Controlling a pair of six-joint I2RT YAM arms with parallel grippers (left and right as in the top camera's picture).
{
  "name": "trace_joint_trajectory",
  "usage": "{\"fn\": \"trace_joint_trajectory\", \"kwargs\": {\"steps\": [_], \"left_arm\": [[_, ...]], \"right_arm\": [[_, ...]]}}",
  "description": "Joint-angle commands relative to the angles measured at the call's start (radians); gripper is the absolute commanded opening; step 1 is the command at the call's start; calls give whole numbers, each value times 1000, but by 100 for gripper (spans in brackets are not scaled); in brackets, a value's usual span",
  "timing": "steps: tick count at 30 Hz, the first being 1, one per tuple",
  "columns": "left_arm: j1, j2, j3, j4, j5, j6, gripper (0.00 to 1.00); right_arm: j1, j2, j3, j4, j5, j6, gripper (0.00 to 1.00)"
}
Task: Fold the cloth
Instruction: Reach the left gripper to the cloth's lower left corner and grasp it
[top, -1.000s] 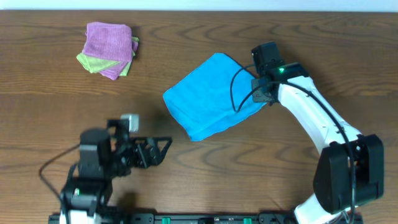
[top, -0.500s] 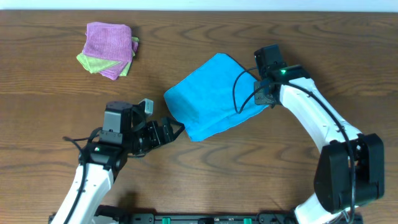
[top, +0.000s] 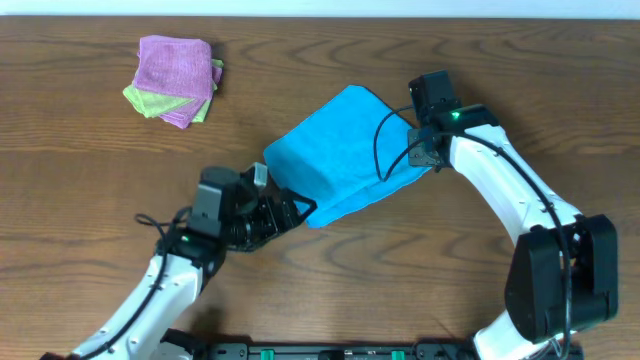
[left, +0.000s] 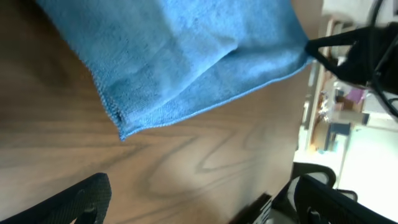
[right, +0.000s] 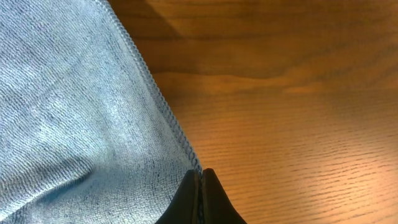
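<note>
A blue cloth (top: 335, 150) lies folded over in the middle of the wooden table. My right gripper (top: 422, 150) is shut on the cloth's right edge; in the right wrist view the closed fingertips (right: 200, 183) pinch the stitched hem of the cloth (right: 74, 112). My left gripper (top: 290, 213) is open and empty, just in front of the cloth's near corner. In the left wrist view the cloth (left: 186, 56) fills the top, its corner pointing at the gap between my spread fingers (left: 199, 199).
A stack of folded pink and green cloths (top: 176, 80) sits at the back left of the table (top: 80, 180). A black cable runs across the blue cloth near the right wrist.
My left arm has reached forward and to the right, bringing the open gripper up to the cloth's near corner. The right arm and cloth have barely moved.
</note>
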Motion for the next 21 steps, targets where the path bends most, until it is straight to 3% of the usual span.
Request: {"fn": "trace_joint_trajectory", "kwargs": {"steps": [1, 8, 21], "left_arm": [[-8, 4, -66, 72, -11, -106, 95], [-17, 5, -168, 185, -59, -209, 98], [-128, 69, -174, 250, -191, -270, 96]], "right_arm": [[-9, -3, -6, 0, 1, 20, 2], [-9, -3, -6, 11, 1, 20, 1], [-9, -3, -6, 15, -13, 20, 2]]}}
